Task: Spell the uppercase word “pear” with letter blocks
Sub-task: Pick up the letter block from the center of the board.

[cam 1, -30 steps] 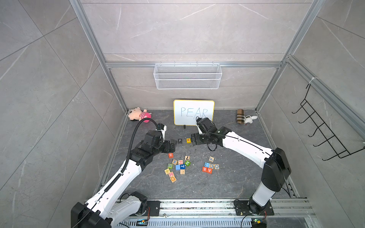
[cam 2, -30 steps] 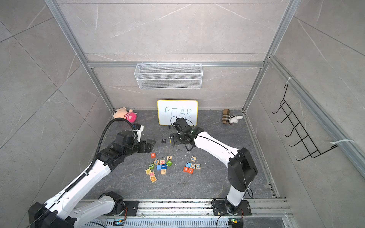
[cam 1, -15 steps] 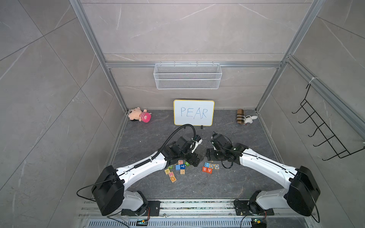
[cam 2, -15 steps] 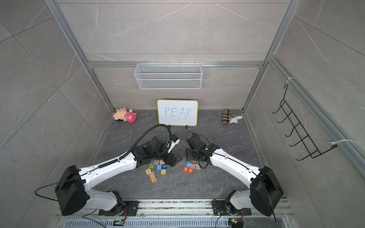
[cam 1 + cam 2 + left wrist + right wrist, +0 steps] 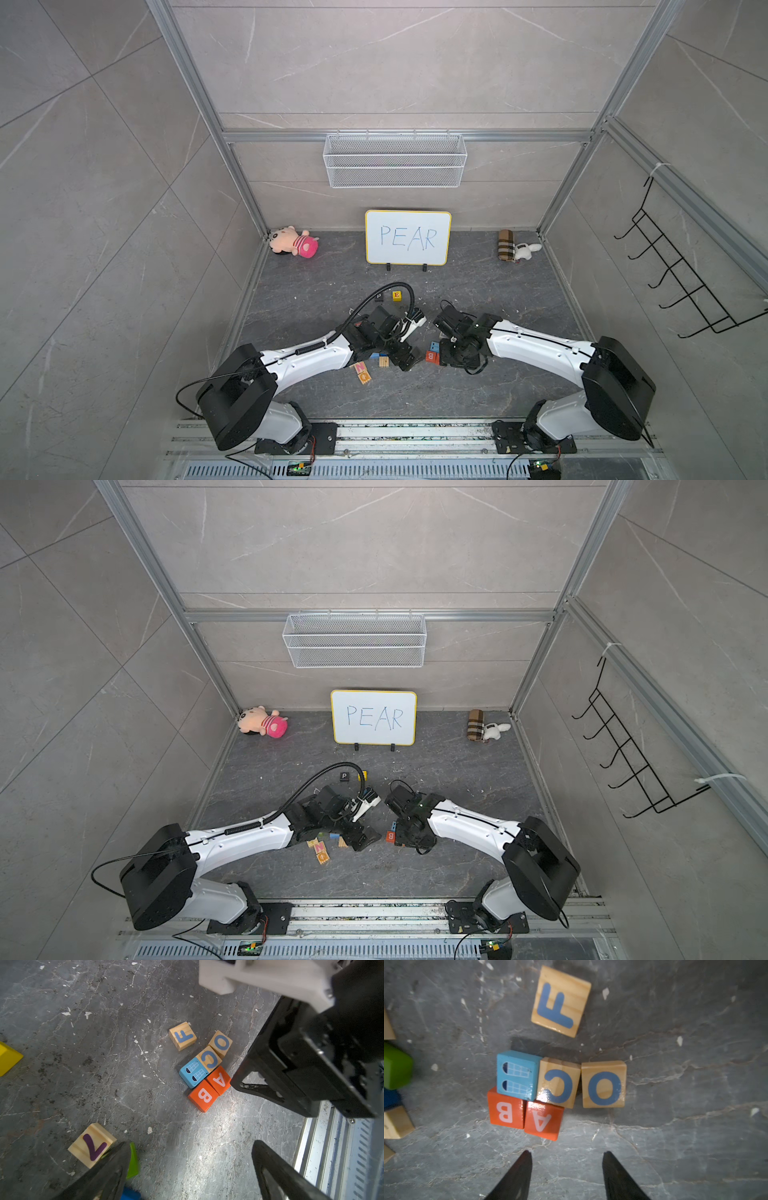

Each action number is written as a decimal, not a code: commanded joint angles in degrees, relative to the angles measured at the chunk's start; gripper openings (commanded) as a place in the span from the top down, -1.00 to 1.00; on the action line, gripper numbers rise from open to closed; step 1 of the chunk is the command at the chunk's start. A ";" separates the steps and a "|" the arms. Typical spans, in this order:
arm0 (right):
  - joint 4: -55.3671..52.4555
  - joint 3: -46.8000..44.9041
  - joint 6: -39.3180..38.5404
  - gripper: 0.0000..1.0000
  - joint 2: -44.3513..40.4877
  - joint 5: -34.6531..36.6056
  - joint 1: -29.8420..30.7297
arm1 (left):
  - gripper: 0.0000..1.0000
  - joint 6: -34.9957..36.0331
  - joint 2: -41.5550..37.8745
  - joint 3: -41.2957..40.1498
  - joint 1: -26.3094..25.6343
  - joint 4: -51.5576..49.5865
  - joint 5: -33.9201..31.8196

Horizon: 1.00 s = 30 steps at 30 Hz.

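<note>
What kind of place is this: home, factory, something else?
Probably a lab robot cell staged for data collection: an aluminium frame boxes in tile-look walls, the left arm and right arm are mounted on a floor rail, and a whiteboard reading PEAR stands behind scattered letter blocks.

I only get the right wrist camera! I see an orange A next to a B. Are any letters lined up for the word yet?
Observer: Yes. In the top views, the black P block and the yellow E block sit next to each other in front of the whiteboard.
Operator: What's written on the board?
Observer: PEAR, in blue marker.
Operator: Where's the other hand?
Observer: The left gripper hangs open above the floor, close to a wooden 7 block.
</note>
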 commanded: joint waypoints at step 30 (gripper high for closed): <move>-1.04 5.31 4.32 0.02 8.88 2.25 0.32 | -0.90 3.37 -7.19 -2.78 -1.03 -1.73 -0.78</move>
